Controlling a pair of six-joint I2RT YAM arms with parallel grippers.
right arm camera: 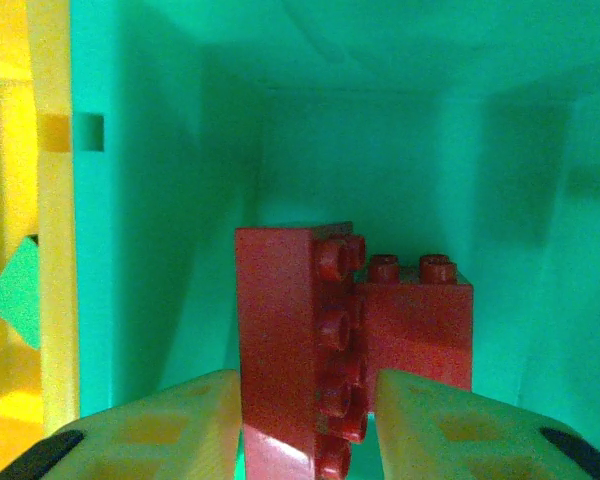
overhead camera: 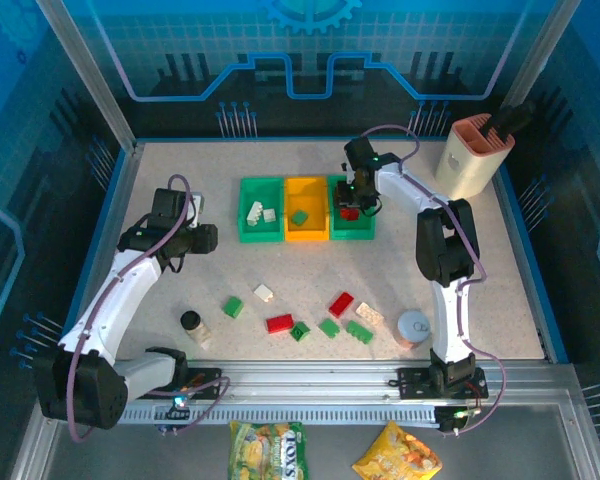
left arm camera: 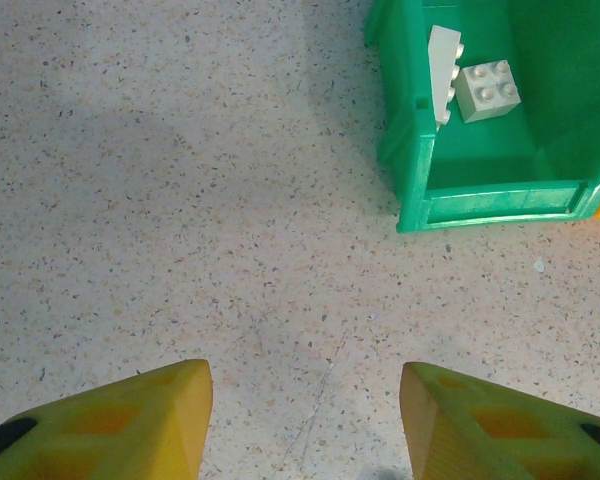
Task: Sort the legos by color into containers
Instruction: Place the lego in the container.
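Note:
My right gripper (overhead camera: 352, 203) (right arm camera: 308, 432) reaches down into the right green container (overhead camera: 352, 235) (right arm camera: 160, 250). A red lego (right arm camera: 290, 340) lies on its side between its fingers; the left finger touches it, and a thin gap shows at the right finger. Beside it sits a second red lego (right arm camera: 425, 320). My left gripper (overhead camera: 202, 238) (left arm camera: 305, 420) is open over bare table, left of the left green container (overhead camera: 243, 212) (left arm camera: 500, 195), which holds two white legos (left arm camera: 487, 92). The yellow container (overhead camera: 306, 234) holds a green lego (overhead camera: 299, 216) (right arm camera: 18, 290). Several loose legos (overhead camera: 341, 303) lie at the table's front.
A black-lidded jar (overhead camera: 192, 324) stands front left of the loose bricks and a tin can (overhead camera: 413, 328) front right. A beige-and-pink holder (overhead camera: 472, 155) stands at the back right corner. Raised rails edge the table.

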